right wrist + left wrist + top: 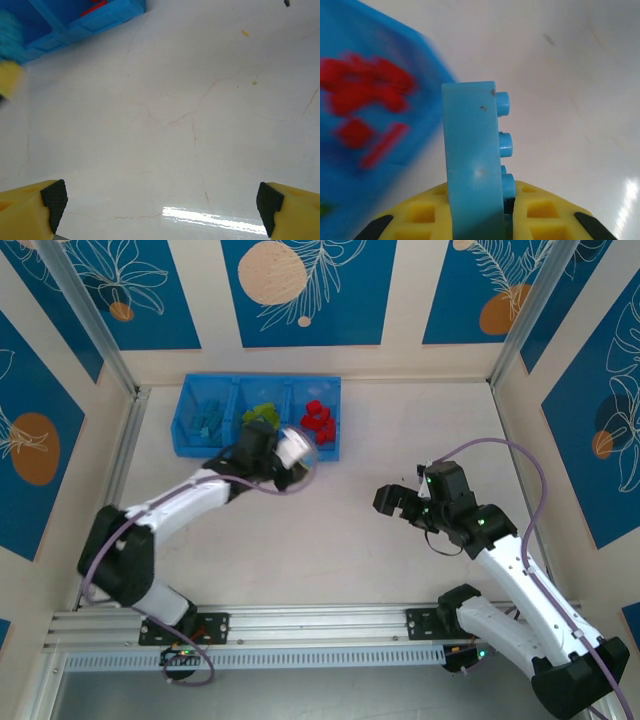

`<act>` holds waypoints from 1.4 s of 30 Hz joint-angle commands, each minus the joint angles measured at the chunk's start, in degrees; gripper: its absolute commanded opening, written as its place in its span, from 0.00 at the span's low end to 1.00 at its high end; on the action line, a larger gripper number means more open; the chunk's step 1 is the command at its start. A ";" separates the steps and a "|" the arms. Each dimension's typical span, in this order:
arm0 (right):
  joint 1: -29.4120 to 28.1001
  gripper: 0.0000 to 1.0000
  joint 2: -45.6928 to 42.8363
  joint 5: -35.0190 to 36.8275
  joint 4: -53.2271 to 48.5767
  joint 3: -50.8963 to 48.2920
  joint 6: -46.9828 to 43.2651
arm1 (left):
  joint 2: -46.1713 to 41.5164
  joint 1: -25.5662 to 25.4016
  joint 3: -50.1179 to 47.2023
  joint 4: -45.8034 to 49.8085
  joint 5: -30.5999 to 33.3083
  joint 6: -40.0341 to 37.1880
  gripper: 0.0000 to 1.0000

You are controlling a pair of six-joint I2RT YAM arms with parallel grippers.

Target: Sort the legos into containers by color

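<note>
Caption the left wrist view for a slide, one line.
Left gripper shut on a light blue lego brick, the blue tray and its red bricks blurred to the left.

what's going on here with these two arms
The left gripper is shut on a light blue brick near the red end of the blue tray, which holds blue bricks, green bricks and red bricks in separate compartments. The right gripper is open above the table, holding nothing.
</note>
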State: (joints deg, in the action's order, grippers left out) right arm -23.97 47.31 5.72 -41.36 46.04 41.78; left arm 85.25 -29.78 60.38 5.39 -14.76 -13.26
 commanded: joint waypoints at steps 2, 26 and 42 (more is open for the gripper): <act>0.32 1.00 -0.13 -1.77 1.77 -1.08 1.19 | -4.01 7.93 2.85 -2.82 7.32 16.32 0.10; 0.31 1.00 0.58 -4.16 3.31 -1.74 1.60 | 31.69 28.95 45.58 26.01 10.46 24.68 0.47; 7.10 1.00 5.00 17.27 14.30 -3.86 -9.19 | -23.14 14.25 -0.96 8.39 17.23 21.34 0.57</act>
State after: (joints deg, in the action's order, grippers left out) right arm -18.09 52.03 13.85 -34.20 43.97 39.05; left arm 67.85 -12.80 66.98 17.30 -1.80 11.44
